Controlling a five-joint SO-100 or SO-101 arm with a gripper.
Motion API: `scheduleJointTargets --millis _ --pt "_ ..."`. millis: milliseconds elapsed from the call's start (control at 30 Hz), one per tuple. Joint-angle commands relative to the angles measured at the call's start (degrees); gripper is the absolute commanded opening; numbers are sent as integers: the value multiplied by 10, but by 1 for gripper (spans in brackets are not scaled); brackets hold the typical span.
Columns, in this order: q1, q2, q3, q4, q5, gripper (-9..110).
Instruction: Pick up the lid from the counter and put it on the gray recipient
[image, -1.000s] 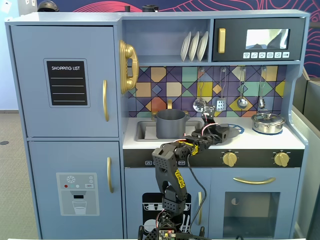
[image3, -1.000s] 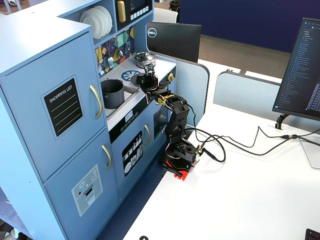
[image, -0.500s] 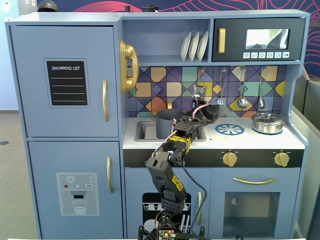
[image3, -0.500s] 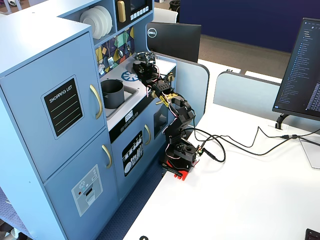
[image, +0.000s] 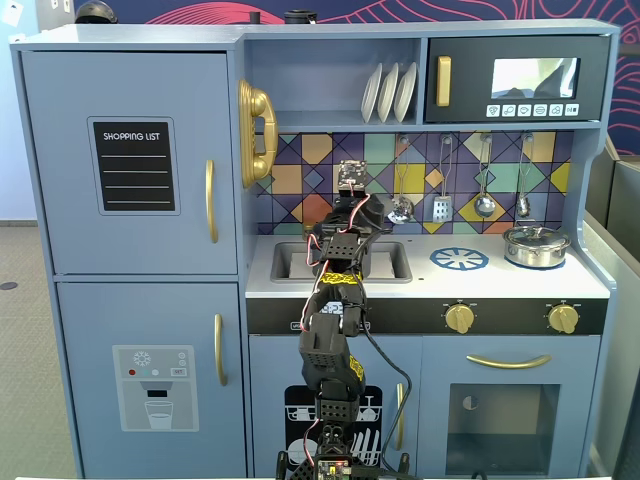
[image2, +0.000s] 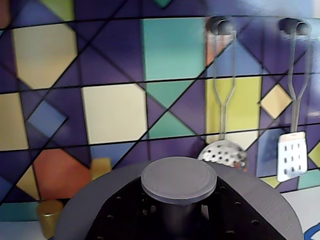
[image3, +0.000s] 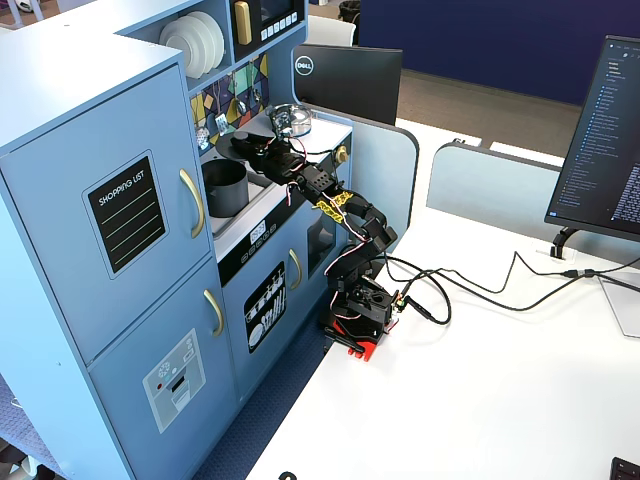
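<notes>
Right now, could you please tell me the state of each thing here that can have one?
lid: lifted off the counter, held flat in the air above the pot.
gripper: shut on the lid.
gray pot: upright in the sink, uncovered.
silver pot: on the counter, lid on.
cabinet doors: closed.
monitor: switched on.

From the front, the arm (image: 335, 300) stands before the gray pot (image: 318, 238), hiding nearly all of it. In the wrist view the lid (image2: 250, 200) runs off the bottom edge, its knob (image2: 178, 178) between the gripper's fingers. Beside the pot, the sink (image3: 262, 196) shows its basin
</notes>
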Motion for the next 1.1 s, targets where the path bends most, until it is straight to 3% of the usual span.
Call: scheduleJointTargets --millis 0,1067 --pt "-23 24 0 -12 -5 0" --pt "-70 -83 32 -98 -21 0"
